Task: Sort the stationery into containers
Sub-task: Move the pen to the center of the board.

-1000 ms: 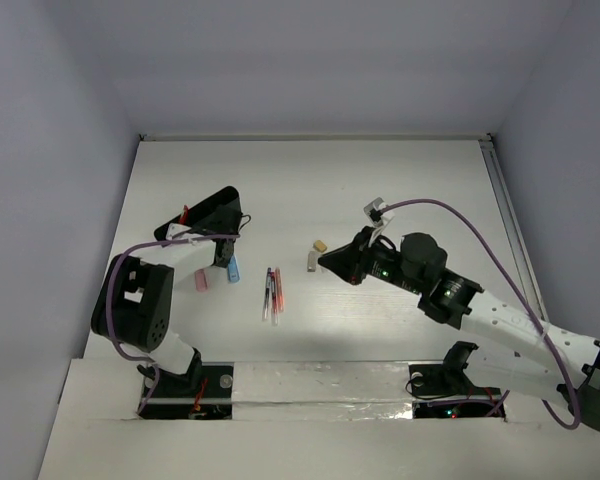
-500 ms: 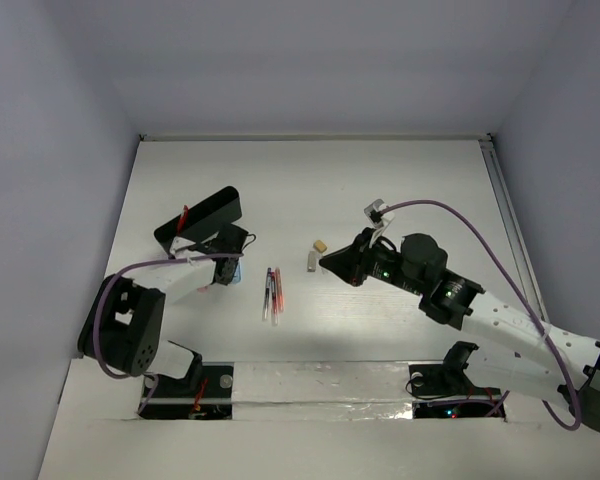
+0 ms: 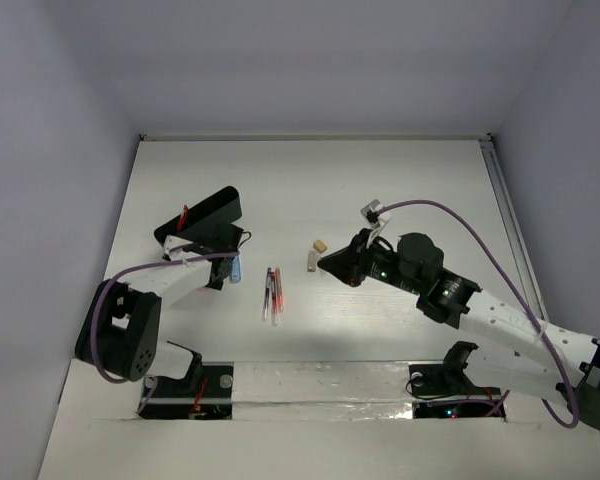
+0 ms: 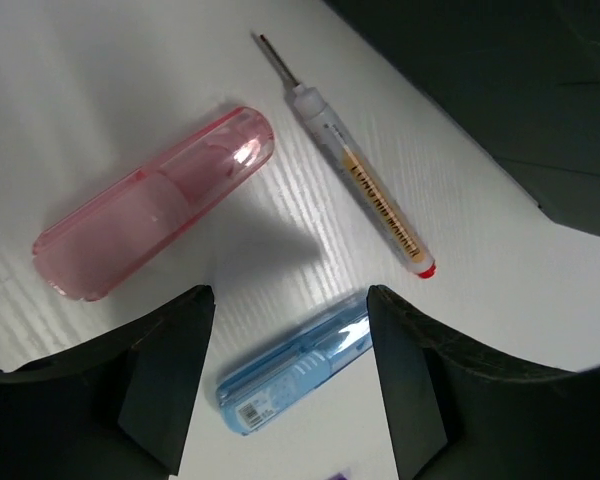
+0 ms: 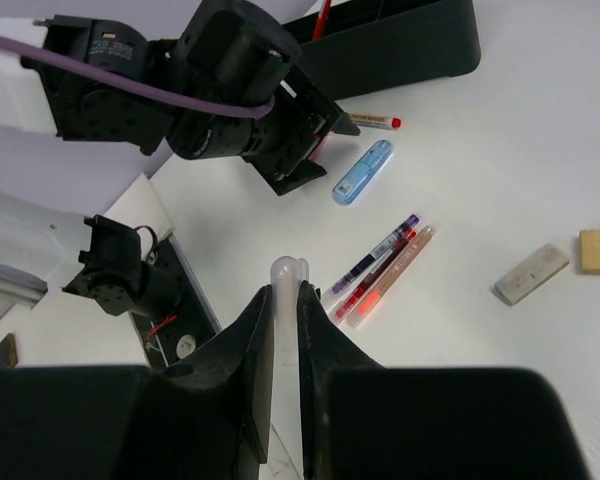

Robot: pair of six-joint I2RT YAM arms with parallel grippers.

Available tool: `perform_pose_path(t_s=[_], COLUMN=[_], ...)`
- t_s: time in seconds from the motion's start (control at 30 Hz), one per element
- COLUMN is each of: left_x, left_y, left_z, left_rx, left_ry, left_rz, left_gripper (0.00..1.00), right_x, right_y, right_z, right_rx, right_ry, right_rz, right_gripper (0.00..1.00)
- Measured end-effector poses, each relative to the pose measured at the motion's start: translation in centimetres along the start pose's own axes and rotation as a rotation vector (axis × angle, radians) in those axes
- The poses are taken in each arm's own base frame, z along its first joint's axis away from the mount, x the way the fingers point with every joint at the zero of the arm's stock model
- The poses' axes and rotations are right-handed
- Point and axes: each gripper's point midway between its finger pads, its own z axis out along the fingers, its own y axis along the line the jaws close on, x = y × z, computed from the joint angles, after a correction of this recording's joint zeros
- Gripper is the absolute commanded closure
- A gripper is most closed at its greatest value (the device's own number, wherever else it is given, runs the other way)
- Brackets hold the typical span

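Opens left fingers since before, now wide astride blue capsule; pinches clear pen in narrow right fingers. Light, hard, slippery: take mid-body.

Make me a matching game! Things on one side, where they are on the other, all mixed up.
1 blue case
2 beige eraser
3 clear pen
4 black box

A pinched in the right gripper
B red pen sticking out of it
C lying between the fingers of the open left gripper
D next to a white block

Pairs: 1-C, 2-D, 3-A, 4-B.
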Motion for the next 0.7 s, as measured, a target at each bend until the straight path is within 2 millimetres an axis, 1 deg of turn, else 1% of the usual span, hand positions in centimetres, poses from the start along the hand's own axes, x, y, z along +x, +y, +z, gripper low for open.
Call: perform_pose_path(t_s=[0.13,0.37,0.5,0.6,0.63,0.67,0.7], left_x=[-0.2,-1.7,-2.0,-1.9,-1.8,-1.6,-1.4], left_y=[-1.2,-2.0,-3.0,-4.1,-4.5,-4.9,-5.1], left_z=[0.6,2.2,2.9,3.5,3.8,4.0,4.3], left_rx=[-0.005,-0.033,-0.041,-0.053,-0.057,-0.059,-0.071], left_ry=[-0.011,-0.048,-0.061,-0.066,-0.067,-0.067,-0.064], left_rz=[-0.021,-0.079,-0.091,-0.085,-0.082,-0.084,-0.077], left_gripper=[0.38,0.39,0.4,0.45,0.57,0.6,0.62], right_x=[0.1,0.2,0.4,0.3,0.2,0.1,0.0], right_y=[0.0,0.0,0.0,0.1,0.1,0.2,0.3], right_z=[0.0,0.1,0.1,0.1,0.0,-0.1,-0.3], right_rx=[0.001,-0.004,-0.005,-0.007,-0.007,-0.008,-0.011], right_ry=[0.003,0.009,0.014,0.012,0.01,0.008,0.004], right_rz=[0.001,0.001,0.002,0.001,0.001,0.0,-0.001], right_gripper=[1.0,1.0,1.0,1.0,1.0,1.0,1.0])
